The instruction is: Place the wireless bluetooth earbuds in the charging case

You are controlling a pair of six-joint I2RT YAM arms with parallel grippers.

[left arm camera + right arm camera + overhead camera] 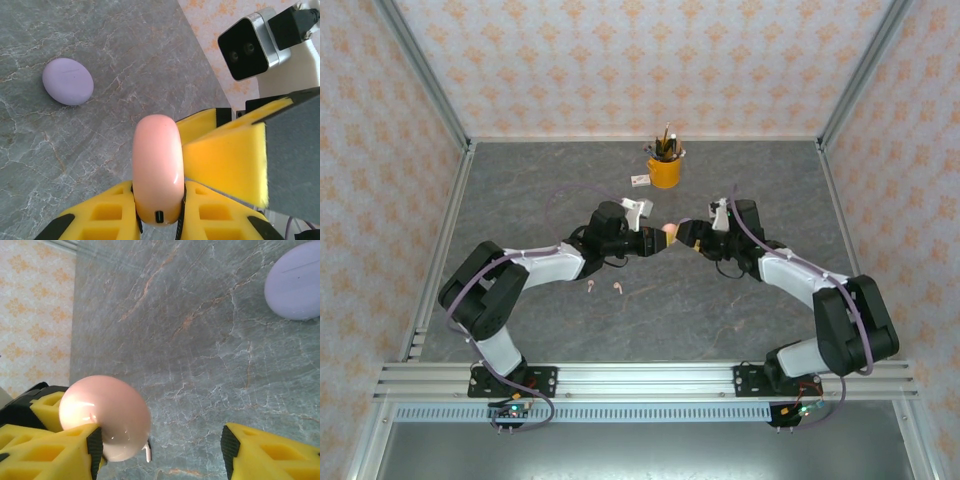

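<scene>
Grey veined tabletop [520,200] walled by orange-flowered wallpaper [620,60], two pale pink earbuds [618,287] lying loose near its middle. Above, pink charging case [155,165] clamped in left gripper [653,241], right gripper [160,445] with jaws apart beside it.

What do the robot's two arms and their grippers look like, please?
Both the left arm and right arm have white links between bulky black joints, with a thin purple cable looping along each. The left gripper and right gripper have black bodies and blocky yellow fingers with ribbed cut-outs.
</scene>
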